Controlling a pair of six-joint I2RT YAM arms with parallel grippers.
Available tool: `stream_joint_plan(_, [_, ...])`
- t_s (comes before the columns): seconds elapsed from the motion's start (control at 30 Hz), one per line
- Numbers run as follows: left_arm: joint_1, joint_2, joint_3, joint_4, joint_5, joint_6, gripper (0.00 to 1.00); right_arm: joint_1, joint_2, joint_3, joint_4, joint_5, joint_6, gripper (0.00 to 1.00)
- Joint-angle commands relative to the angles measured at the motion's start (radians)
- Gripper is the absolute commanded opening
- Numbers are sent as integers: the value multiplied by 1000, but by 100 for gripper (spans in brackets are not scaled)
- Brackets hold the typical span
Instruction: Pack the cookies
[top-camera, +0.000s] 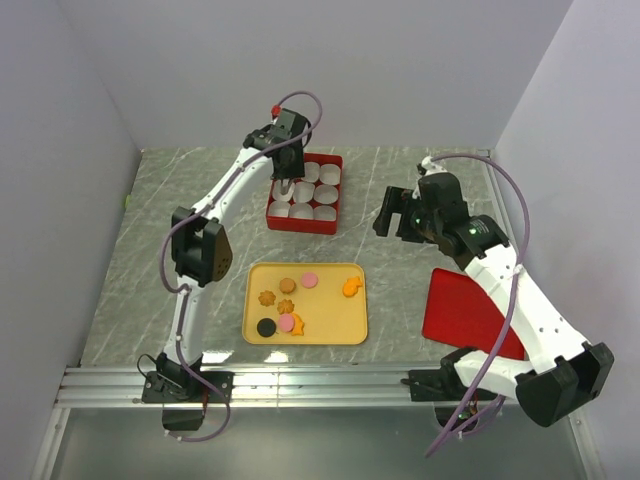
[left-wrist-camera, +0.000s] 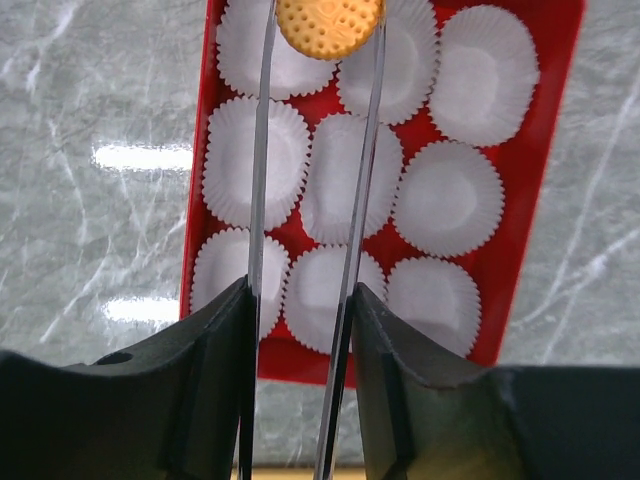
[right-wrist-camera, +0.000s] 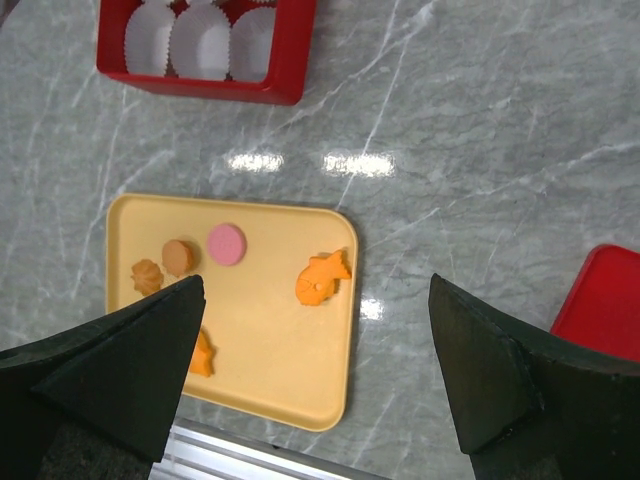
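Observation:
My left gripper (top-camera: 286, 182) hovers over the red box (top-camera: 272, 214) of white paper cups. Its long thin fingers are opening around a tan round cookie (left-wrist-camera: 329, 25), above the far cups (left-wrist-camera: 345, 185) of the box (left-wrist-camera: 522, 200). The other cookies lie on the yellow tray (top-camera: 330, 330): a pink round (top-camera: 310, 280), a brown round (top-camera: 288, 285), tan flowers (top-camera: 266, 298), a black round (top-camera: 266, 327) and an orange fish (top-camera: 351, 288). My right gripper (top-camera: 385, 215) is open and empty, high above the tray's right edge (right-wrist-camera: 315, 300), with the fish (right-wrist-camera: 322, 277) below it.
A red lid (top-camera: 470, 315) lies flat at the right, near the right arm; its corner shows in the right wrist view (right-wrist-camera: 605, 300). The tray (right-wrist-camera: 280, 385) sits near the table's front rail. The box (right-wrist-camera: 285, 60) stands behind the tray.

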Motion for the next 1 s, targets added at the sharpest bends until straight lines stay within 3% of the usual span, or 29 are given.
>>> stream_joint_plan(0.0, [-2,25,51,23,-38,19,46,36,3,54,-18,64,-45,100])
stream_joint_plan(0.2, [0,-6,-41,60,-84,26,58,43,11,43,-5,43,-39,100])
stream_joint_plan(0.47, [0,14,37,45,-97,21,60,57,-3,43,-9,37,-36,100])
stream_joint_plan(0.73, [1,-150,42,-6,-101,29,61,59,-18,20,17,-11,2,100])
stream_joint_plan(0.83, [-3,-246,-30,-42,-52,13,58,57,-27,0,39,-35,18,100])
stream_joint_plan(0.97, [-57,-458,-307,-33,-15,9,58,57,-34,-34,76,-49,36,100])
